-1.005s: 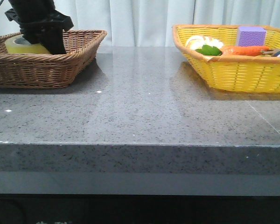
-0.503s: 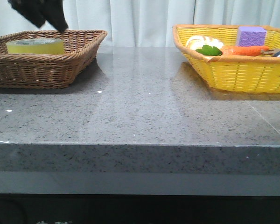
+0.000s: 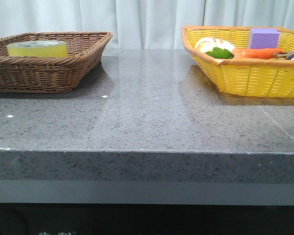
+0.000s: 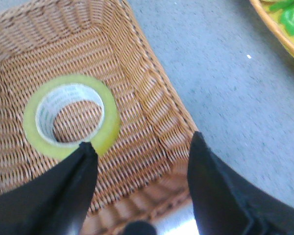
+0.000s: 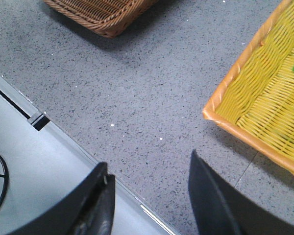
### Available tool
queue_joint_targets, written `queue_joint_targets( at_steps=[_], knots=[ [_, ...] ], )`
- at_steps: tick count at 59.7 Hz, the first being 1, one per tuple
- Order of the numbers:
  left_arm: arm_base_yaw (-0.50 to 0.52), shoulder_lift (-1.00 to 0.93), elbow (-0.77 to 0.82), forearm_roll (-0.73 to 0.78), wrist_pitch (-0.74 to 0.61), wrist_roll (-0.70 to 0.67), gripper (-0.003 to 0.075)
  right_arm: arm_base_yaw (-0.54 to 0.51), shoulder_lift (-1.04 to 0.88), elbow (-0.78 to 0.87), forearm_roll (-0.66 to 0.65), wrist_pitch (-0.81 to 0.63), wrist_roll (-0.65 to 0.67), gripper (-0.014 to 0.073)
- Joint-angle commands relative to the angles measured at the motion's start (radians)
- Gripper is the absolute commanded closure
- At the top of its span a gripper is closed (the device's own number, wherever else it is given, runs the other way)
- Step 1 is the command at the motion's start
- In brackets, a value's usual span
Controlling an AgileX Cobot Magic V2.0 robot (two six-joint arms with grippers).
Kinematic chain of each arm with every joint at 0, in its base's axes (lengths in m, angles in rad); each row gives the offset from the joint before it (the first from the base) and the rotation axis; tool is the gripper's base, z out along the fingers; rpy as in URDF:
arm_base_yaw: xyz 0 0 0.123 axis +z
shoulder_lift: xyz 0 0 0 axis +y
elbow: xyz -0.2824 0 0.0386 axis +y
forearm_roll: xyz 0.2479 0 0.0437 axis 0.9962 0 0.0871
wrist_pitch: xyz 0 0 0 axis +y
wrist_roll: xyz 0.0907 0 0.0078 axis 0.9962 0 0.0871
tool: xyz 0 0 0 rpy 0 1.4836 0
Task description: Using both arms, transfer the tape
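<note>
The grey stone table (image 3: 152,117) fills the front of the view. At its far left stands the brown wicker basket (image 3: 63,73), and the tape (image 3: 37,48) lies flat inside it, hole upward. At the far right, the yellow basket (image 3: 245,73) holds a carrot (image 3: 257,52) and a purple block (image 3: 264,37). The left gripper (image 4: 139,156) hangs above the brown basket with fingers apart, empty. The right gripper (image 5: 149,171) is also spread, over the table edge.
</note>
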Motion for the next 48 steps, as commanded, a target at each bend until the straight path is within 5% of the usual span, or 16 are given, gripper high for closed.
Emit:
queue_joint_targets(
  at_steps=[1,40,48],
  knots=[
    [-0.001,-0.12,0.08,-0.03,-0.082,-0.006,0.0312,-0.007,-0.004,-0.026,0.016,-0.065,-0.004,0.0212],
    [-0.056,-0.64,0.711,-0.104,-0.223,0.029,0.0312,-0.007,-0.004,-0.026,0.005,-0.072,-0.004,0.0212],
    [-0.049,-0.696,0.758,-0.009,-0.233,-0.08,0.0312,-0.007,-0.004,-0.026,-0.001,-0.073,-0.004,0.0212]
  ],
)
